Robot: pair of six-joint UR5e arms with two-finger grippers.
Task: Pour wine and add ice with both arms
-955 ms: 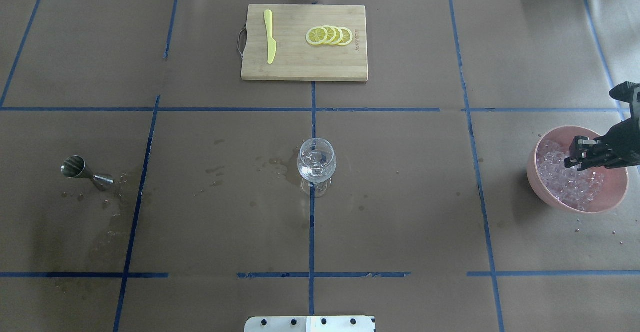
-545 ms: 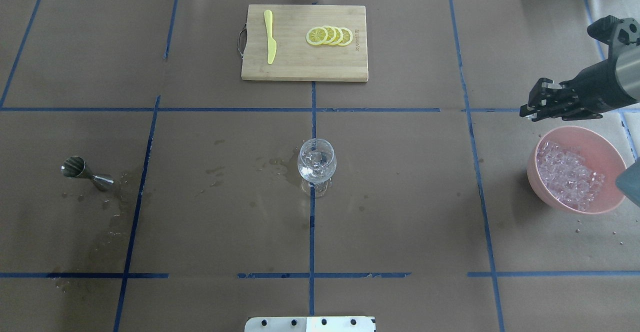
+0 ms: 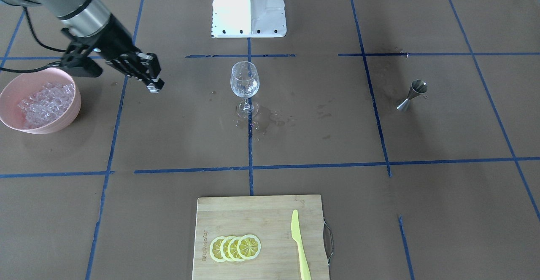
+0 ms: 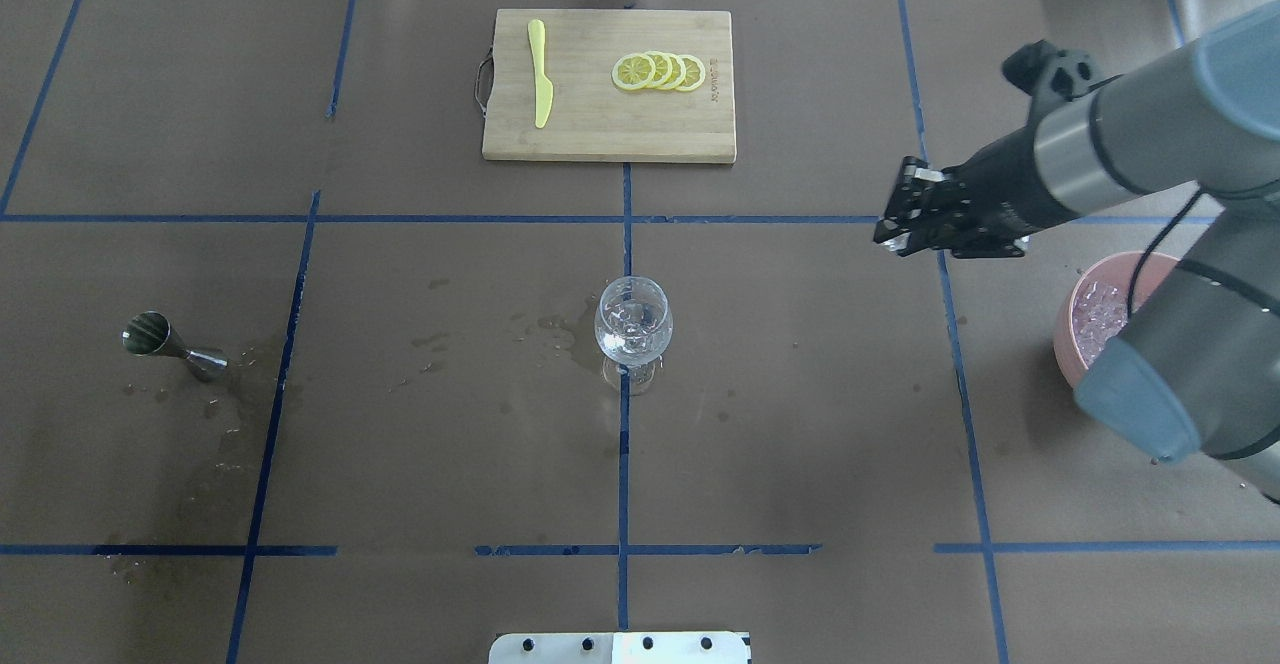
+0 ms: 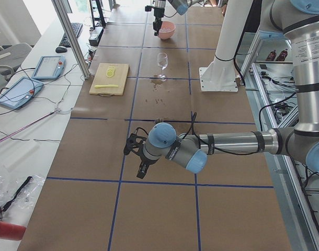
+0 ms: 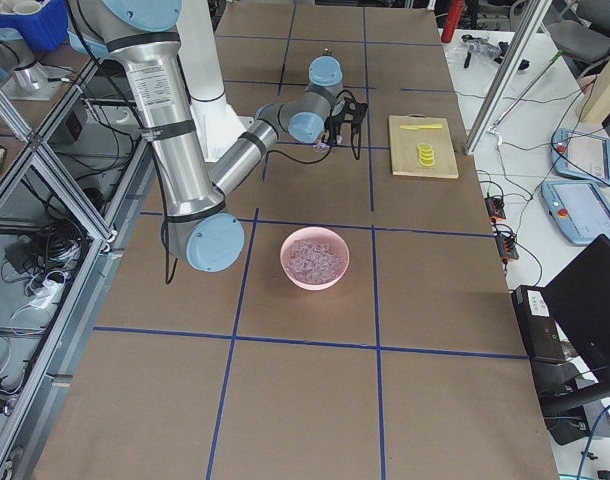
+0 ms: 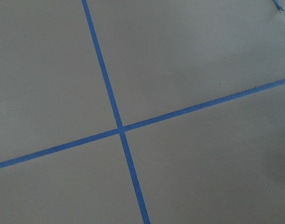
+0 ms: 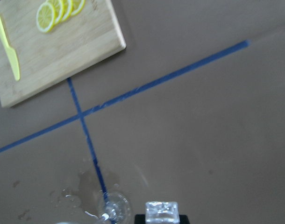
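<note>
- Right claw (image 4: 893, 232) clenched on one ice cube (image 8: 161, 212), above table (image 4: 800, 424) at 2–3 o'clock from wine glass (image 4: 633, 329), overhead view.
- Left claw (image 5: 140, 172): cannot tell whether clenched or released.

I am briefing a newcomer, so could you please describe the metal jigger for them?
Start at the wine glass in the middle of the brown table, then look far toward the robot's left side. The jigger stands alone there beside a blue tape line: small, hourglass-shaped, the only shiny metal item.
</note>
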